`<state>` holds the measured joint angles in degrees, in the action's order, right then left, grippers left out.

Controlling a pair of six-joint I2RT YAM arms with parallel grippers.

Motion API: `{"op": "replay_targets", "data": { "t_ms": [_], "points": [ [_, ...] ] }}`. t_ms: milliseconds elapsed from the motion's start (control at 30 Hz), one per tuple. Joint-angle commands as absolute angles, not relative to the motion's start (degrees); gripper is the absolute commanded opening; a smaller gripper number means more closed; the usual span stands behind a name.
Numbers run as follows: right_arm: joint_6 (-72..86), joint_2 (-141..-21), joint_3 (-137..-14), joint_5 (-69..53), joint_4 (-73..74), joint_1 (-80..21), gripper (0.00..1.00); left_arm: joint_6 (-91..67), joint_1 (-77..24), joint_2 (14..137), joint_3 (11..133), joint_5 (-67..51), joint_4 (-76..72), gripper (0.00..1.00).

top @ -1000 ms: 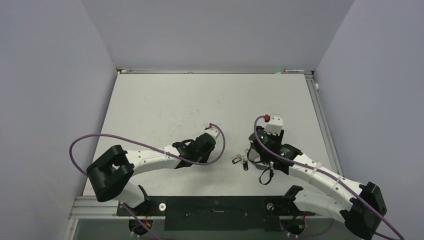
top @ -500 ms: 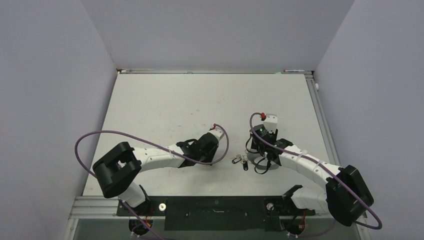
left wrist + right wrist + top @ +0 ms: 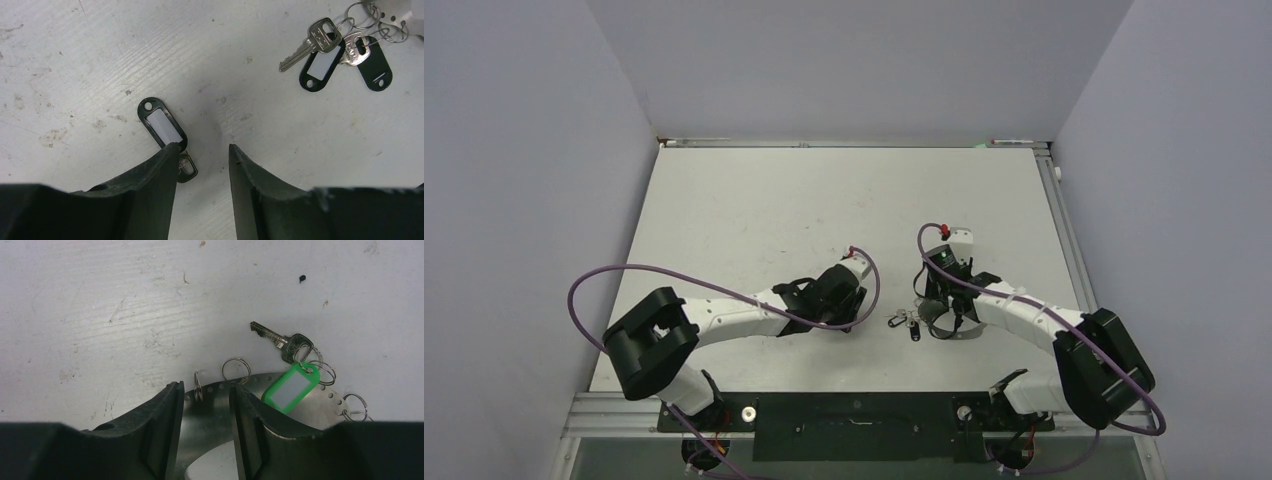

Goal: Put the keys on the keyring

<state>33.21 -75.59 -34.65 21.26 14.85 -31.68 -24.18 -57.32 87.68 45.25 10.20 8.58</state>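
Two pairs of jaws, both spread — the left jaws sit over a black-tagged key (image 3: 161, 124), the right jaws flank an upright ring (image 3: 198, 386) of the keyring (image 3: 292, 390) lying on the tabletop (image 3: 100, 300).

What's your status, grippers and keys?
Left gripper open, empty; right gripper open over keyring. Tagged key loose at left fingertip. No obstruction seen.

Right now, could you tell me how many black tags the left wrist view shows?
3. One black tag lies alone ahead of the left pincer; two more sit upper right, one under a silver key, one beside it. The pincer may hide others.
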Motion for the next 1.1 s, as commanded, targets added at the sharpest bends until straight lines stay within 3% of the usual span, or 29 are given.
{"op": "replay_targets", "data": {
  "t_ms": [0, 533, 900, 1067],
  "points": [
    [32.5, -76.87, -35.01, 19.81, 11.65, -31.11, 0.39, -24.52, -57.48, 84.86, 45.35, 10.2, 7.33, 0.38],
    [34.34, -78.95, -33.58, 17.67, 10.66, -31.03, 0.27, -24.35, -57.46, 81.03, 44.51, 10.55, 8.17, 0.39],
    [33.31, -77.86, -35.11, 19.17, 13.6, -31.1, 0.06, -23.16, -57.55, 78.29, 44.28, 10.55, 8.26, 0.39],
    [31.64, -74.29, -37.15, 21.09, 17.83, -31.27, 0.05, -21.96, -57.45, 75.09, 44.38, 10.73, 8.42, 0.39]
  ]
}}
